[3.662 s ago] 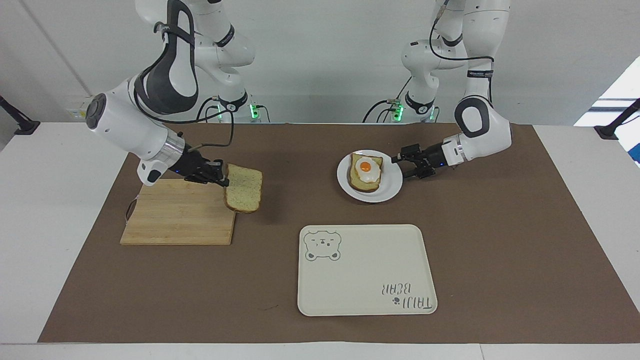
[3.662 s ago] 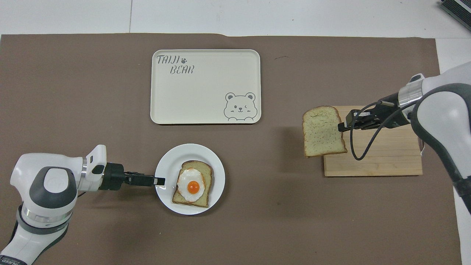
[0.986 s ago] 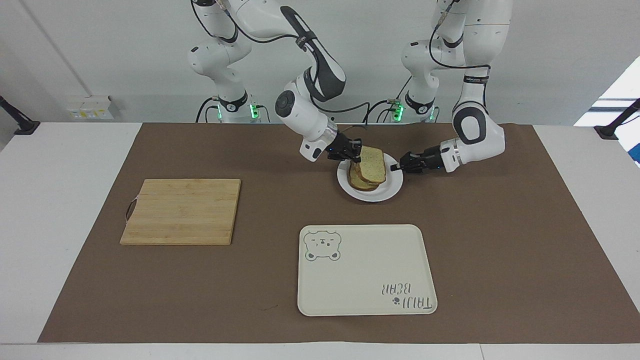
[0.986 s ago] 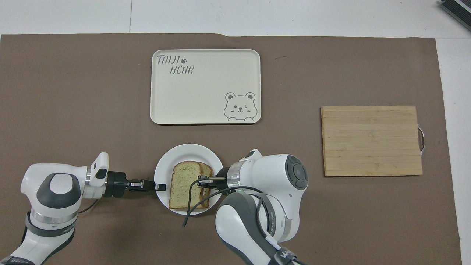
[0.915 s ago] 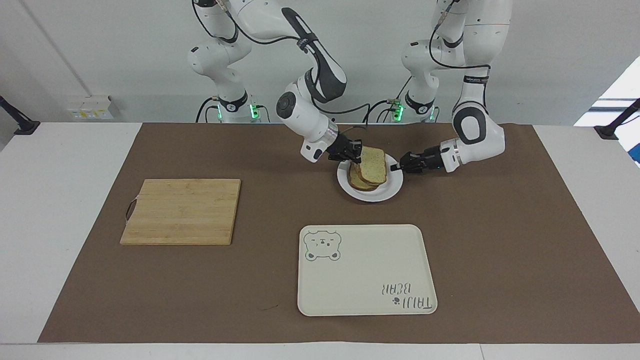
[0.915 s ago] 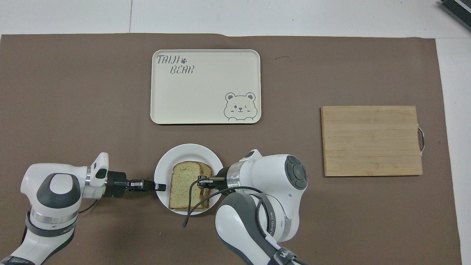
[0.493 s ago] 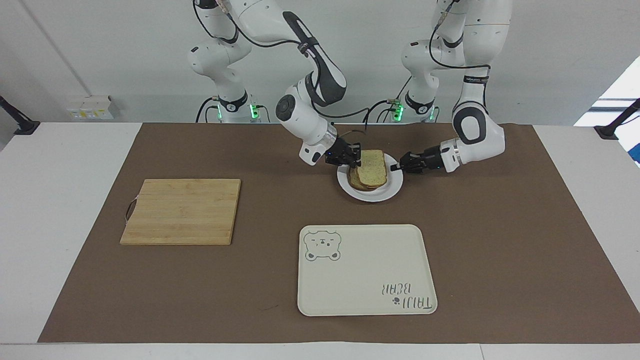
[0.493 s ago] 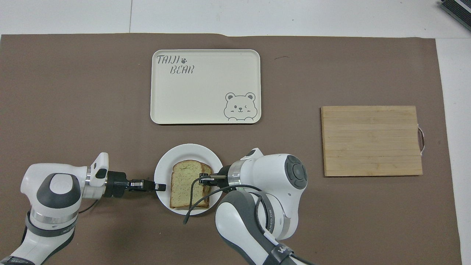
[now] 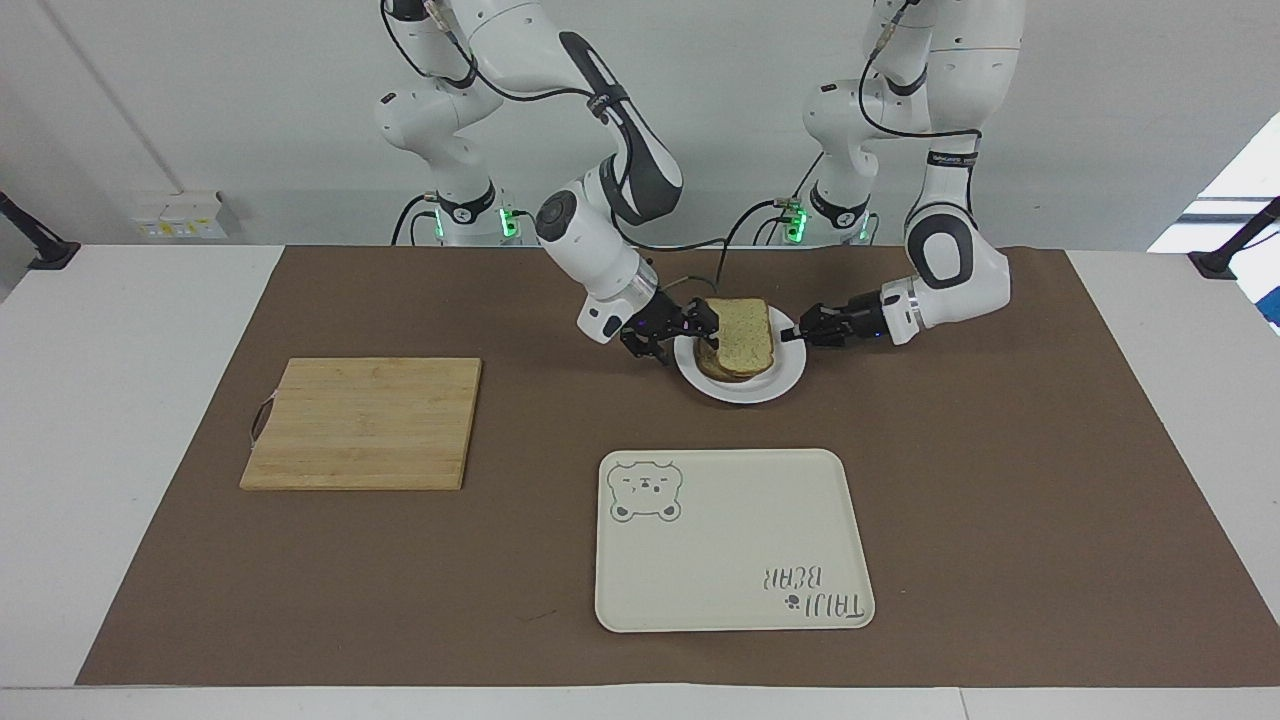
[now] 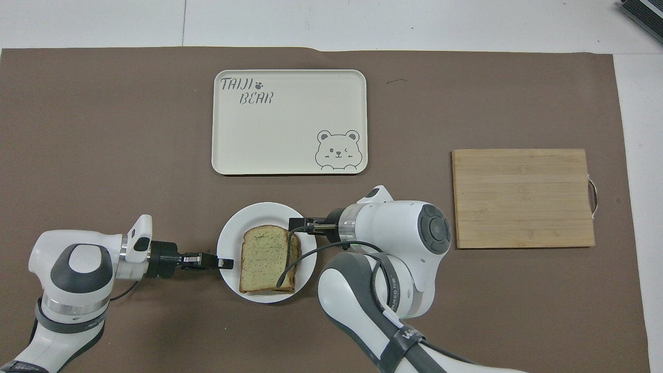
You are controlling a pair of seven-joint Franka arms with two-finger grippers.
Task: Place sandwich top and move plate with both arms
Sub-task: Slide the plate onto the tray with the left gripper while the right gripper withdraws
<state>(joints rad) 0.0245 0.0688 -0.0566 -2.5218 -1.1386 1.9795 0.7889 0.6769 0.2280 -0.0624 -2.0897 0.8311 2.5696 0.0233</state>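
Now released, the sandwich top (image 9: 745,335) lies on the plate (image 9: 785,380) as the right hand (image 9: 690,325) opens and backs off. The left hand (image 9: 798,334) stays clamped on the rim; moving the plate comes next.

Sandwich top (image 9: 745,333) rests on a stacked slice on the plate (image 9: 790,380).
The tray (image 9: 730,600) lies farther from the robots than the plate; the cutting board (image 9: 362,423) sits well apart, toward the right arm's end of the table.
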